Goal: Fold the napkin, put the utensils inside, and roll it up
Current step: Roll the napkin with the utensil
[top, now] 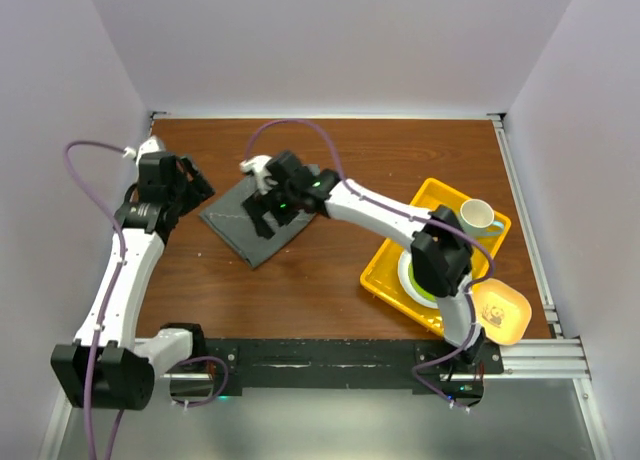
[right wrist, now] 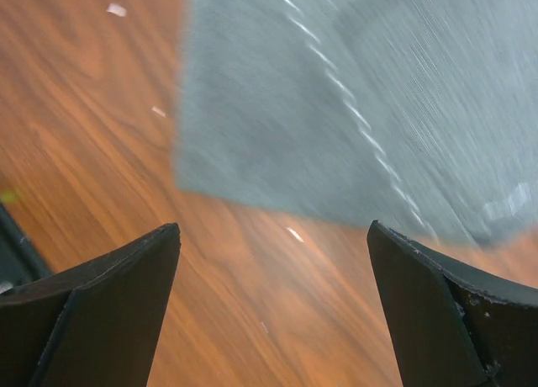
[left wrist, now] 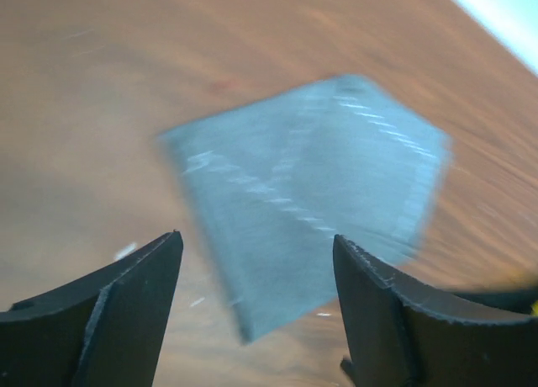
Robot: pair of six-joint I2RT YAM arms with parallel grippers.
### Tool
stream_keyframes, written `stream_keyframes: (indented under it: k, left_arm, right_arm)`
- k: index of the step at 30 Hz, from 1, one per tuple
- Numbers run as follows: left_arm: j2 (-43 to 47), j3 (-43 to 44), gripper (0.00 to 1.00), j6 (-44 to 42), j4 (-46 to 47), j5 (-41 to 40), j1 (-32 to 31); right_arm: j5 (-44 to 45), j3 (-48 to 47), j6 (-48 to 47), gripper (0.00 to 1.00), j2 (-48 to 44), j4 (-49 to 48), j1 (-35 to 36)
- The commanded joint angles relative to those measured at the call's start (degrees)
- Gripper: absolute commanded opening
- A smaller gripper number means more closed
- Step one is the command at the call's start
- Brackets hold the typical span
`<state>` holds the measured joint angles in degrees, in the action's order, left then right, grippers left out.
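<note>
From above, the folded napkin (top: 232, 225) lies flat mid-tabletop (top: 360, 150), with the right pincer (top: 268, 218) directly over it and the left pincer (top: 200, 190) just off its left corner; in the left wrist view, wide empty jaws face the napkin ahead; in the right wrist view, jaws likewise gape empty, the cloth ahead-right.

Napkin (top: 235, 222) was dark grey with a pale stitched line, and the table (top: 330, 280) was reddish-brown woodgrain. Tray (top: 381, 271) was bright yellow, plate (top: 408, 276) white with a green middle, mug (top: 478, 217) off-white, cables (top: 85, 155) purple.
</note>
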<state>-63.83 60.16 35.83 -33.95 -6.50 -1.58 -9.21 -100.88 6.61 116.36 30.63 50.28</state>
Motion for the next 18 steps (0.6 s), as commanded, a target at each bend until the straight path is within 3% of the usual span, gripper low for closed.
stream_keyframes:
  k: [1,5,8,9,10,11,14,18]
  left_arm:
    - [3.1,-1.4,0.80,8.1,-14.3,-21.1,0.3]
    - [4.3,-1.3,0.83,8.5,-15.8,-24.3,0.3]
    - [5.1,0.6,0.83,12.0,-21.2,-30.4,0.4]
    - [5.7,0.7,0.83,14.7,-22.8,-32.6,0.4]
    - [6.1,0.7,0.83,15.6,-24.4,-34.7,0.4]
    - [6.4,0.7,0.85,16.3,-25.1,-38.5,0.4]
    - [6.6,1.9,0.91,19.3,-28.2,-43.1,0.7]
    - [5.3,2.7,0.95,19.3,-28.4,-42.5,1.0]
  right_arm:
    - [15.3,-13.3,-8.3,0.95,4.7,0.1,7.5]
    - [22.9,-23.2,-9.7,0.93,12.3,7.2,11.2]
    - [23.0,-27.7,-10.2,0.90,16.3,8.4,12.5]
    - [22.9,-29.9,-8.8,0.86,18.3,8.9,12.6]
    - [22.6,-30.6,-7.9,0.65,19.1,8.8,12.5]
    - [22.5,-31.0,-7.1,0.61,19.9,8.7,12.6]
    - [21.1,-31.3,-7.1,0.62,21.5,8.0,13.1]
    - [18.8,-30.5,-7.5,0.67,22.2,5.4,13.8]
